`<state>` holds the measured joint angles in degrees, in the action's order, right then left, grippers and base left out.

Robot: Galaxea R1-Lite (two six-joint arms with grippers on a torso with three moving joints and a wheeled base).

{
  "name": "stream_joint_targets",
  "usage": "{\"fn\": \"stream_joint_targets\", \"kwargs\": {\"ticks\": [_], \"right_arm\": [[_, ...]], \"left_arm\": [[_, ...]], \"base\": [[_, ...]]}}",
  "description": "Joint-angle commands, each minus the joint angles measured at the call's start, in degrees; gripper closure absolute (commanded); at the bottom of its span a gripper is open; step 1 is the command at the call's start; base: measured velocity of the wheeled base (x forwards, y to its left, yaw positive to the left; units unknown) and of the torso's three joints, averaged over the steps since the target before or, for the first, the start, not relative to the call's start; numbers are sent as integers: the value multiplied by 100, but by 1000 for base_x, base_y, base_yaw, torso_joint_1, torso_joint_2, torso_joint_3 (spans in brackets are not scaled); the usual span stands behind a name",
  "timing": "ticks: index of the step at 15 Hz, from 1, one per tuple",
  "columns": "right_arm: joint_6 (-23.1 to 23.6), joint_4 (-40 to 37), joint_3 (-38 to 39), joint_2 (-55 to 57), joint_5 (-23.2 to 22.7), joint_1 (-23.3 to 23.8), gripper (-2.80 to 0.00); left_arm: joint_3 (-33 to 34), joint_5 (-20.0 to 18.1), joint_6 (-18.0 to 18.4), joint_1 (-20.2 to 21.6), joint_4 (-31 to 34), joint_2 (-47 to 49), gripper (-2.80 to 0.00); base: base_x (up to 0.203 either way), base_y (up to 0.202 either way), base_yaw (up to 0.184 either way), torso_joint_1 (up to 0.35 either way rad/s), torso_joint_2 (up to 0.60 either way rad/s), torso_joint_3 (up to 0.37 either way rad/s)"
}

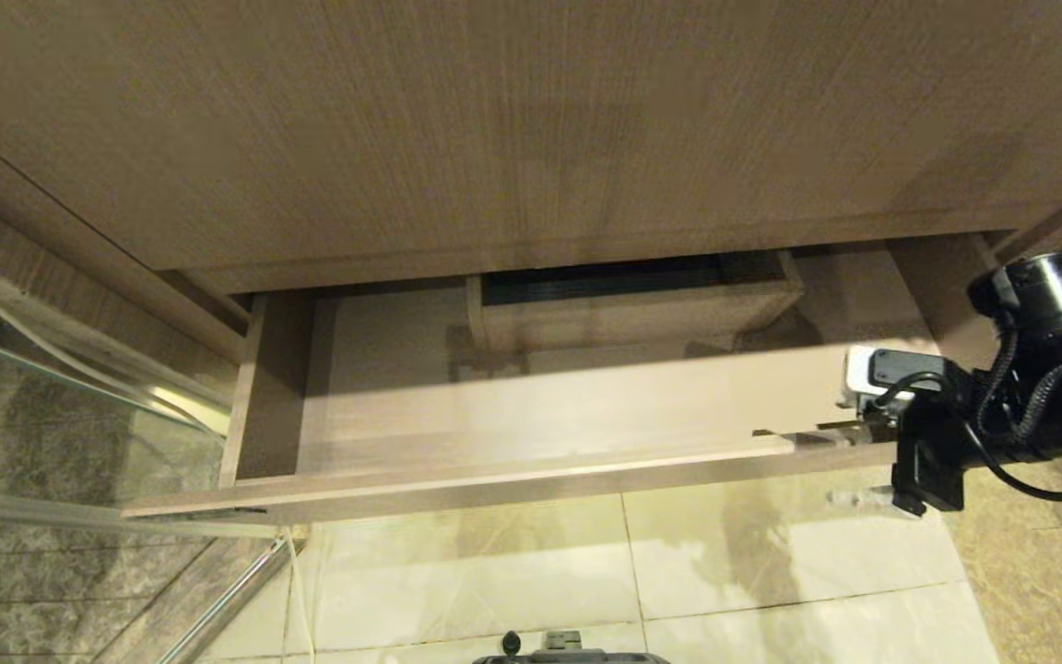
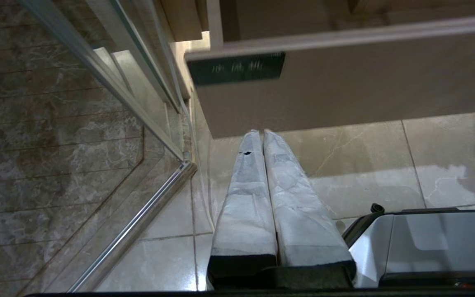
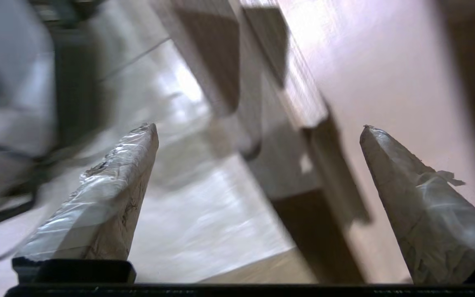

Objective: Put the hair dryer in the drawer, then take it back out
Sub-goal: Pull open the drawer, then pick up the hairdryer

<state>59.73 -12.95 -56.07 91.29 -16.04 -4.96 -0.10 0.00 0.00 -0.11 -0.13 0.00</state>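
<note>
We see our right gripper [image 3: 258, 132], jaws spread w/ nothing held, at the open drawer [image 1: 531, 480] front's right end.

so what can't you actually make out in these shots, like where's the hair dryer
- Hair dryer: in no view. The drawer floor that shows is bare; its right end is hidden behind the right arm in the head view.
- Right gripper: fingers wide open and empty, but the right wrist view is motion-blurred, so what lies beyond them is unclear.
- Left gripper: shut, pointing at the floor; absent from the head view.
</note>
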Motion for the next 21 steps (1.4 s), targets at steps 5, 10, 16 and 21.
{"fn": "stream_joint_targets", "kwargs": {"ticks": [5,10,16,21], "right_arm": [[-1996,-1045,317,-2025,11,137,-280],[-2984,-1332,750,-3268,92,673,0],[-3946,-1260,1153,-3787,535,1297,0],[-4859,-772,1415,-3970,1710,1313,0]], "left_arm": [[1,0,0,2,-4,9,0],[1,0,0,2,-4,9,0],[1,0,0,2,-4,6,0],[1,0,0,2,-4,7,0]], "base": [[0,0,0,0,0,0],[0,0,0,0,0,0],[0,0,0,0,0,0],[0,0,0,0,0,0]]}}
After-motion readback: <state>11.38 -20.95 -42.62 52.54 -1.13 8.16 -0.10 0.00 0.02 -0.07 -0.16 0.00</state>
